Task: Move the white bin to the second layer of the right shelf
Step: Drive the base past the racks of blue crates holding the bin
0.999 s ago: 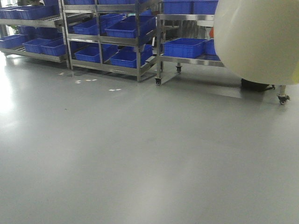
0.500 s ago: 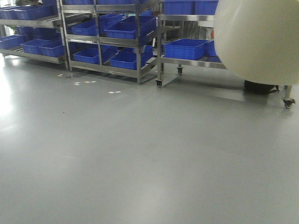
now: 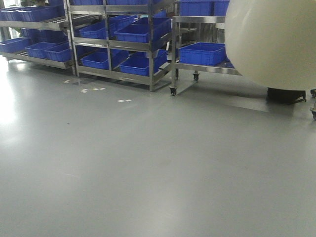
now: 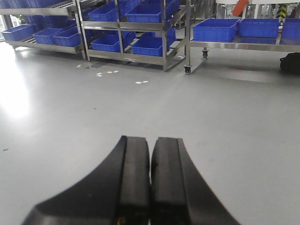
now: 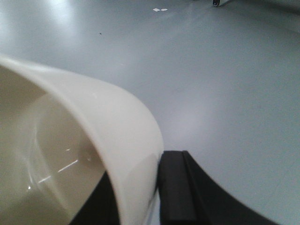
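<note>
The white bin (image 3: pixel 271 42) hangs close to the front camera and fills the upper right, hiding part of the racks behind it. In the right wrist view my right gripper (image 5: pixel 140 190) is shut on the white bin's wall (image 5: pixel 112 117), one finger inside and one finger (image 5: pixel 174 187) outside. The left gripper (image 4: pixel 151 150) is shut with nothing in it, out over bare floor. The right shelf (image 3: pixel 207 68) stands on casters at the back right, its lower tier (image 4: pixel 234 44) loaded with blue crates. I cannot tell which tier is the second layer.
Steel racks (image 3: pixel 128 44) full of blue crates (image 3: pixel 136 32) line the back wall from the left to the middle. A caster (image 3: pixel 173 91) marks the right rack's near corner. A black bag (image 3: pixel 286 95) lies under that rack. White tape marks (image 3: pixel 124 100) dot the grey floor.
The racks and floor marks have drifted right and slightly down in the front view. The bin keeps its place in the frame.
</note>
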`<state>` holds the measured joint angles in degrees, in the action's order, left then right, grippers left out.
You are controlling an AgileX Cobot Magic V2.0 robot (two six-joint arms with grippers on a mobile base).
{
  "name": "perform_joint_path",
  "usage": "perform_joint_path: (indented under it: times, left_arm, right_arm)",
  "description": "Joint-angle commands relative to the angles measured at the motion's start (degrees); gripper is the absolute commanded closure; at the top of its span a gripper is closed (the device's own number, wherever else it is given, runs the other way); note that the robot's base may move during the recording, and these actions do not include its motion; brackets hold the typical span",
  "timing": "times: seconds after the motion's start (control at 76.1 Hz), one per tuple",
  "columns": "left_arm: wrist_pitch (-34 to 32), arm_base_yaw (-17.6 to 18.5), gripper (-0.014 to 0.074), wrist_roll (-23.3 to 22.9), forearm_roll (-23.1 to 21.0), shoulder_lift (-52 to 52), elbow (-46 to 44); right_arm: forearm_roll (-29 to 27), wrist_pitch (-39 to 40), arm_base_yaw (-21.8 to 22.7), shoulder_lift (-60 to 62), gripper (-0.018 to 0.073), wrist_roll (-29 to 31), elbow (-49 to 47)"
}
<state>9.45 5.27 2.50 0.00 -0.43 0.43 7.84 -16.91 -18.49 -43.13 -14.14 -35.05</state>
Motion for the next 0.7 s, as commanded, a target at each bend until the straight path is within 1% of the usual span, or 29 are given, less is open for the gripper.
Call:
perform_joint_path:
  times: [0.0, 0.684]
  left_arm:
    - [-5.01, 0.33, 0.0512, -0.30, 0.00, -0.80, 2.11]
    - [-5.01, 0.33, 0.0512, -0.30, 0.00, -0.80, 2.11]
  right_arm:
    - [0.64, 5.87, 0.41, 0.37, 0.0504, -0.01, -1.75]
    - [0.64, 5.87, 0.41, 0.37, 0.0504, -0.01, -1.75]
